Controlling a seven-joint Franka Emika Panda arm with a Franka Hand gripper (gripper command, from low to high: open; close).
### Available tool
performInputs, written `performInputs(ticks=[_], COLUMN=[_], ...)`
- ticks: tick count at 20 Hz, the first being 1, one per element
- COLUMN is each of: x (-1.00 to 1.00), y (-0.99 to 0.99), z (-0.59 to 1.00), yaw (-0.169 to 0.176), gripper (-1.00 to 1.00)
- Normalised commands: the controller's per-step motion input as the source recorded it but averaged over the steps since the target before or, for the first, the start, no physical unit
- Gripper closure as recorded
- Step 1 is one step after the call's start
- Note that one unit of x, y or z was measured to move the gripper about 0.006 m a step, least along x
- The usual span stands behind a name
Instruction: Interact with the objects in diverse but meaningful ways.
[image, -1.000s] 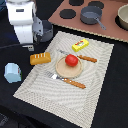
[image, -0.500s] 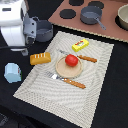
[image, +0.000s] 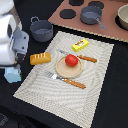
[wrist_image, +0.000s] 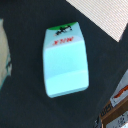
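A light-blue carton (wrist_image: 64, 62) with a "MILK" label lies flat on the black table and fills the wrist view. In the exterior view the same light-blue carton (image: 12, 75) shows at the far left, partly under my white arm (image: 10, 40), which hangs right over it. My gripper's fingers show only in the exterior view. A red tomato (image: 71, 60) rests on the tan plate (image: 61, 71). On the striped mat are a bread loaf (image: 40, 58) and a yellow packet (image: 80, 45). One grey pot (image: 41, 30) stands on the table behind the mat.
An orange-handled knife (image: 80, 57) and fork (image: 70, 81) flank the plate on the mat (image: 65, 102). A brown toy stove board (image: 115, 31) at the back carries a second grey pot (image: 91, 15) and a bowl (image: 123, 17).
My arm has swung toward the exterior view's left and nearer the front, ending above the light-blue carton. The items on the mat have not moved.
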Motion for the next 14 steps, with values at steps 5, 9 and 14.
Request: performInputs(ticks=[5, 9, 14], x=[-0.37, -0.50, -0.43], y=[0.00, 0.17, 0.04], z=[-0.01, 0.00, -0.05], yaw=[0.011, 0.017, 0.008], gripper=[-1.00, -1.00, -1.00])
